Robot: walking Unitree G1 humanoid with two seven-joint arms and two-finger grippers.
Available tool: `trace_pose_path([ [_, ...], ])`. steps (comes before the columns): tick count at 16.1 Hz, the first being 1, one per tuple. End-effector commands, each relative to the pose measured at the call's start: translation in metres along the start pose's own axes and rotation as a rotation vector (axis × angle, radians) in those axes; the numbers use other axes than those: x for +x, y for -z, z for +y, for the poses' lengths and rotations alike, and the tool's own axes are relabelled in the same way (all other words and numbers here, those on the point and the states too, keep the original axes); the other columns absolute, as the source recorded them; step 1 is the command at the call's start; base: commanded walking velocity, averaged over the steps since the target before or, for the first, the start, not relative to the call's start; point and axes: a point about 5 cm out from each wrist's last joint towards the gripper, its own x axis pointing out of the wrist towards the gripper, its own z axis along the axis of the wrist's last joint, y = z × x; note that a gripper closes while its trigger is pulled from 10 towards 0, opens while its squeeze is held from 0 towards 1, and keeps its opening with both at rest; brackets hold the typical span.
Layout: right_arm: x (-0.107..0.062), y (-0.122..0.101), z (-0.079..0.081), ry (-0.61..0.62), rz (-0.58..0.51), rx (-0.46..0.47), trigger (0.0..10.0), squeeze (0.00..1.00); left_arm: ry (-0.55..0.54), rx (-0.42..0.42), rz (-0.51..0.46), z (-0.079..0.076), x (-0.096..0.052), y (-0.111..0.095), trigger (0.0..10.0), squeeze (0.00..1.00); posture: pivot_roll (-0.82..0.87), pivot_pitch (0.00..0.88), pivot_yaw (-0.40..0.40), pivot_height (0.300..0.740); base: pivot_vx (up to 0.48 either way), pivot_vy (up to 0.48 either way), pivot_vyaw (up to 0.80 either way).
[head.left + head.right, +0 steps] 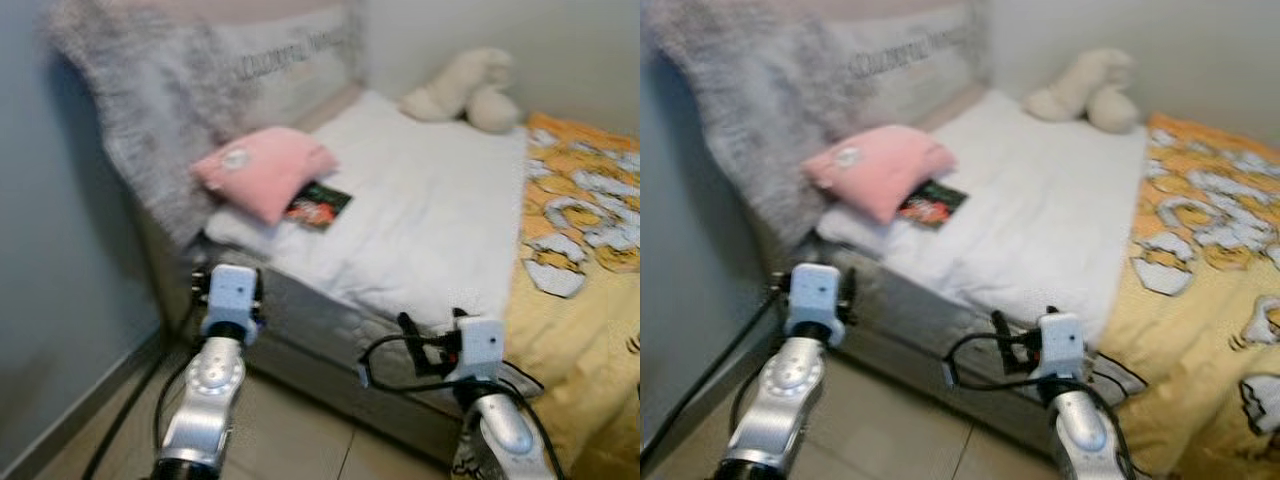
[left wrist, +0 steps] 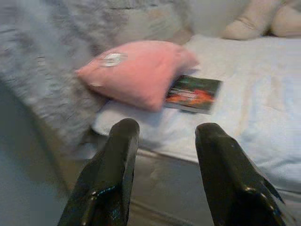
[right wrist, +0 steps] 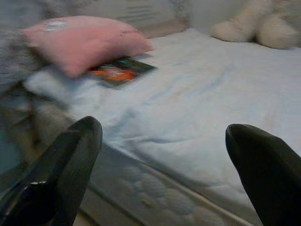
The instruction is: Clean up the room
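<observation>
On the bed (image 1: 420,220), a book (image 1: 318,206) touches a pink pillow (image 1: 262,168).

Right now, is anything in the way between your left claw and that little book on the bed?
Nothing visible. The open left gripper faces the book over bare white sheet; the pink pillow sits beside it, overlapping one edge.

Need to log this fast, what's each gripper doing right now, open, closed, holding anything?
Left gripper: open, empty, near the bed edge, facing the pink pillow.
Right gripper: open wide, empty, in front of the white sheet.
</observation>
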Motion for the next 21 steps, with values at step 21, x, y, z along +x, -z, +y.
trace_pose_path([
  [21, -0.024, 0.018, 0.005, -0.065, 0.094, 0.138, 10.0, 0.34, 0.08, -0.019, 0.077, 0.004, -0.017, 0.004, 10.0, 0.0, -0.04, 0.0, -0.03, 0.74, 0.012, -0.13, 0.69],
])
